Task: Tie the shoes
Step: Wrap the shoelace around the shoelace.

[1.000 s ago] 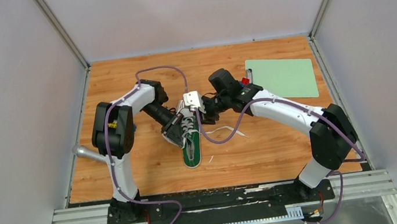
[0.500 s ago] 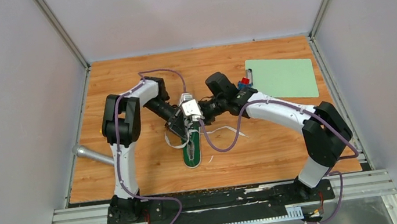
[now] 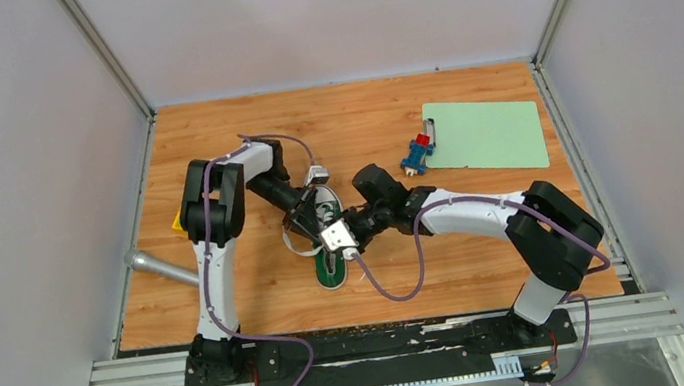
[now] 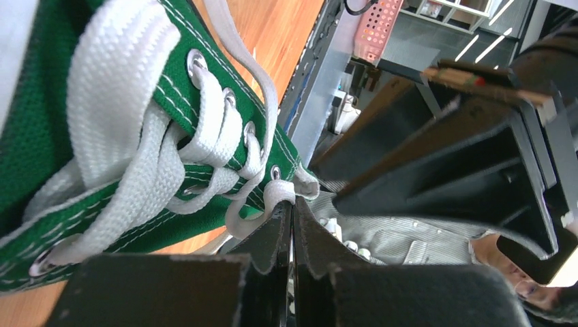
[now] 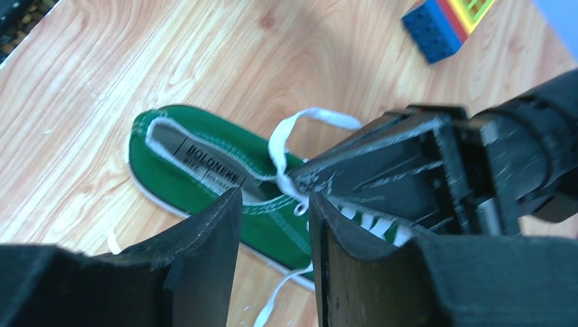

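Located shoe [image 3: 331,269] just off table [image 3: 210,141] centre toward 7 o'clock, flat on its sole, toe to 12, heel to 6. Found left gripper [image 4: 292,211] reaching in from 10 o'clock, jaws drawn to a hairline, with white lace [image 4: 278,193] apparently pinched at the very tips, just beside the eyelets [image 4: 195,63]. Found right gripper [image 5: 274,197] coming in from 3 o'clock above the shoe's opening, jaws roughly half apart and holding nothing, with a lace loop just beyond the tips and the left gripper just beside them.

Judged the step in hand as a hand-over or crossing of that loop. Advised, for a clean job:
- holding the left pinch firm;
- sliding the right jaws around the loop, clear of the left gripper;
- closing only with lace plainly between the jaws;
- drawing low toward 3 o'clock rather than upward, to avoid lifting so light a shoe.

Rated gripper-to-gripper contact the chief risk, given the tight spacing.

Recorded bare board from 3 to 5 o'clock of the shoe as the best pulling room. Noted toy block [image 3: 416,153] at 1 o'clock and green mat [image 3: 486,132] at 2, both well apart. Noted metal cylinder [image 3: 156,266] at 9 o'clock near the table's left edge, beside the left arm, and side walls [image 3: 23,248] hemming both flanks.
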Controlling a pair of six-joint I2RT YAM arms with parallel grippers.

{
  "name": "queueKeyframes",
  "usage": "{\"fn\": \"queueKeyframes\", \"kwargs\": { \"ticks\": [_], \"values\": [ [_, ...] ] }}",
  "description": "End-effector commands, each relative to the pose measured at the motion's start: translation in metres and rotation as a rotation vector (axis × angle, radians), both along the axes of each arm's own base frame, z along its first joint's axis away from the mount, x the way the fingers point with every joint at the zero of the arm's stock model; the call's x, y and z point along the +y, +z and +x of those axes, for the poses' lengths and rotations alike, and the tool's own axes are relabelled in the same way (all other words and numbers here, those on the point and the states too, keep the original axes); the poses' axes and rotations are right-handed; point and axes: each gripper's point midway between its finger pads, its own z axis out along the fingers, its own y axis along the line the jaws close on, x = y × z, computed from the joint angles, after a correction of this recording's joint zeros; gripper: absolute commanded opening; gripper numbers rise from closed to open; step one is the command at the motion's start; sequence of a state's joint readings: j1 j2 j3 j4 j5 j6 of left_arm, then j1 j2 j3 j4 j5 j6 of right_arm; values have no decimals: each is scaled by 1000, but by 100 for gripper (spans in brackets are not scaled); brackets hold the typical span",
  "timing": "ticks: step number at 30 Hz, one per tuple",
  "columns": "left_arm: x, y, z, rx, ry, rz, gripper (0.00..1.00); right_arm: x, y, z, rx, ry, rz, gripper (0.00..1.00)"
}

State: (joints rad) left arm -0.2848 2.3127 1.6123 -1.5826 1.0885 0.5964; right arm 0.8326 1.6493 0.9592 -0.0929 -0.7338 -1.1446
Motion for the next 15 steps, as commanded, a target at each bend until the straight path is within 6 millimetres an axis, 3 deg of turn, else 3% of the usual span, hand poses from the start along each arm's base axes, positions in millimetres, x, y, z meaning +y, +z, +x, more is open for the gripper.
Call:
{"fn": "queueKeyframes", "kwargs": {
  "ticks": [1,15],
  "values": [
    [3,14,2,66,23,30,7,26,40,8,-165,57,146,41],
    [2,11,12,96,52,50,8,29,18,12,-292,157,99,37]
  ]
}}
